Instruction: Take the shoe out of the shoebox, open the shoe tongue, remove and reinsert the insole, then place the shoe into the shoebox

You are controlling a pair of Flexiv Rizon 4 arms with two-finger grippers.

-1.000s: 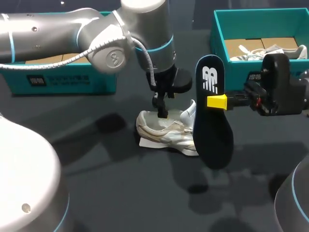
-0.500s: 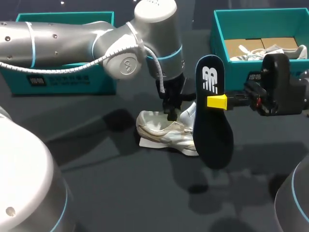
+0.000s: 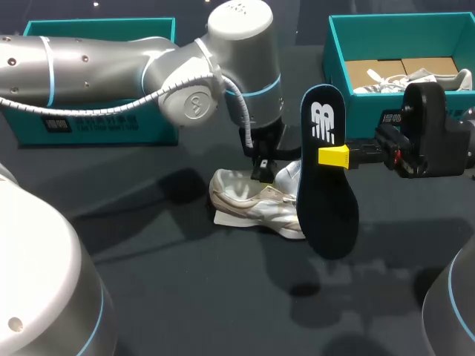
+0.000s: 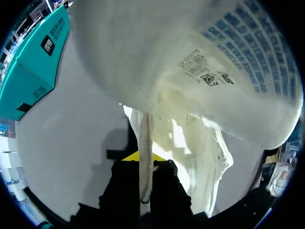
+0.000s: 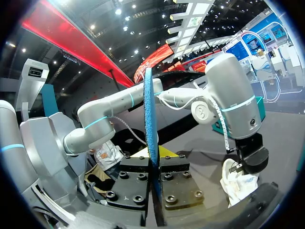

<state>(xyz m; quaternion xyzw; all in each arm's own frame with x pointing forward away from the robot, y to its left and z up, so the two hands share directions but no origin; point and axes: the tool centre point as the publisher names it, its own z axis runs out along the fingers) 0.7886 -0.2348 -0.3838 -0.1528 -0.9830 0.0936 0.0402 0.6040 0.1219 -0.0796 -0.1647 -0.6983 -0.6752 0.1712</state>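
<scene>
shoe: white shoe (image 3: 252,202) stood upright on the dark table (image 3: 185,297), centre of the head frame, outside both boxes.
insole: dark insole (image 3: 326,208) hung upright in the air just right of the shoe, fully out of it.
right gripper: right gripper (image 3: 334,156) had its fingers clamped on the insole's upper half from 2 sides.
left gripper: left gripper (image 3: 261,169) sat at the shoe's opening. Its fingers were almost together, pinching a thin white strip of the shoe; lace or tongue edge, could not tell.
boxes: 1 teal shoebox (image 3: 338,44) upper right, 1 teal box (image 3: 96,126) upper left.
progress: shoe out, tongue looked opened, insole removed. Left to do, by my reading: reinsert insole, put shoe in shoebox.
left wrist only: showed the pinched strip between the fingers and the tongue (image 4: 200,57) lifted, its printed label side showing; the head view hid this behind the arm.
right wrist only: showed the insole edge-on between the fingers.
head only: showed both boxes and the insole beside the shoe.
</scene>
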